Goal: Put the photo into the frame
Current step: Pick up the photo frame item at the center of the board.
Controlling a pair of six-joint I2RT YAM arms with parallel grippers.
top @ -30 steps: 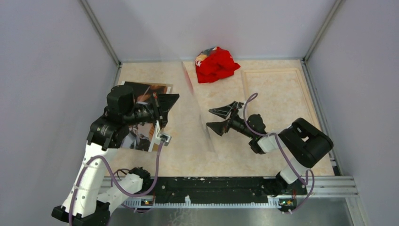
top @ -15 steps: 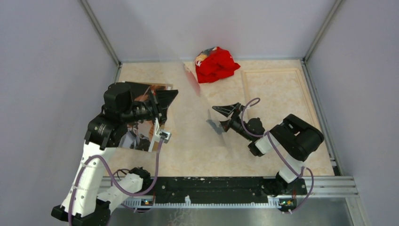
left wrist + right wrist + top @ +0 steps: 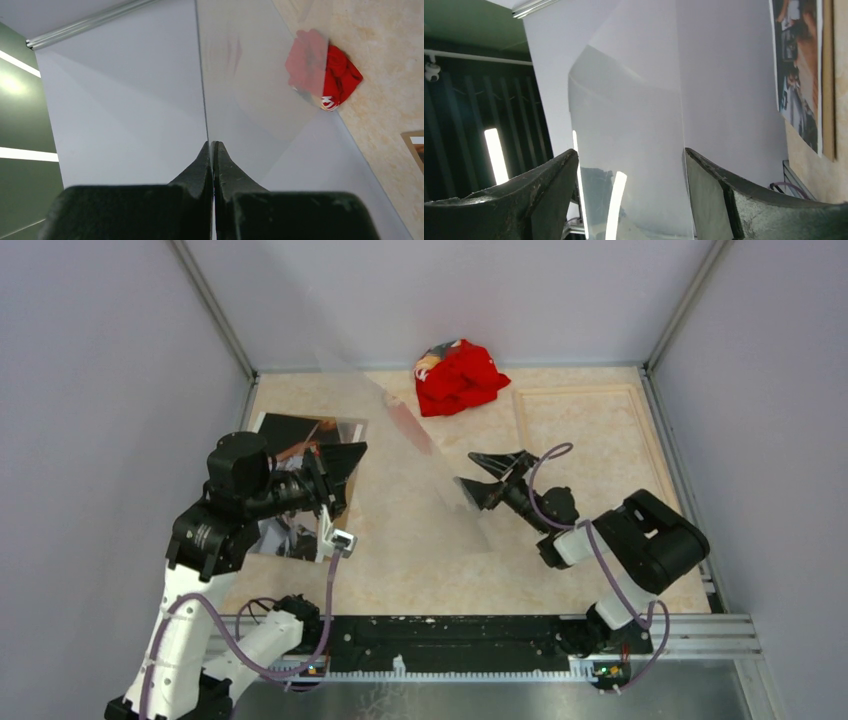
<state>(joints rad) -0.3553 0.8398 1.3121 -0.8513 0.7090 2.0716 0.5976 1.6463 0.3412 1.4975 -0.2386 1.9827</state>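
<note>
The left end effector [image 3: 211,146] was clenched on the raised clear pane [image 3: 428,452], which slanted toward the released right end effector [image 3: 486,478] straddling it, while the photo [image 3: 298,428] lay under the left arm and the frame [image 3: 580,390] lay far right on the bench [image 3: 400,560].

Two robot arms of matching build. The left arm [image 3: 185,605] has glossy white shell links joined by chunky black cylindrical joints. The right arm [image 3: 655,545] shows mostly bulky black housings, with two short white links. A thin purple cable [image 3: 333,585] runs along each arm in loose loops. The matte-black left gripper [image 3: 211,150] and right gripper [image 3: 629,170] share one design: wedge-shaped fingers [image 3: 549,185], tapering to narrow tips, with a slightly grainy surface.
</note>
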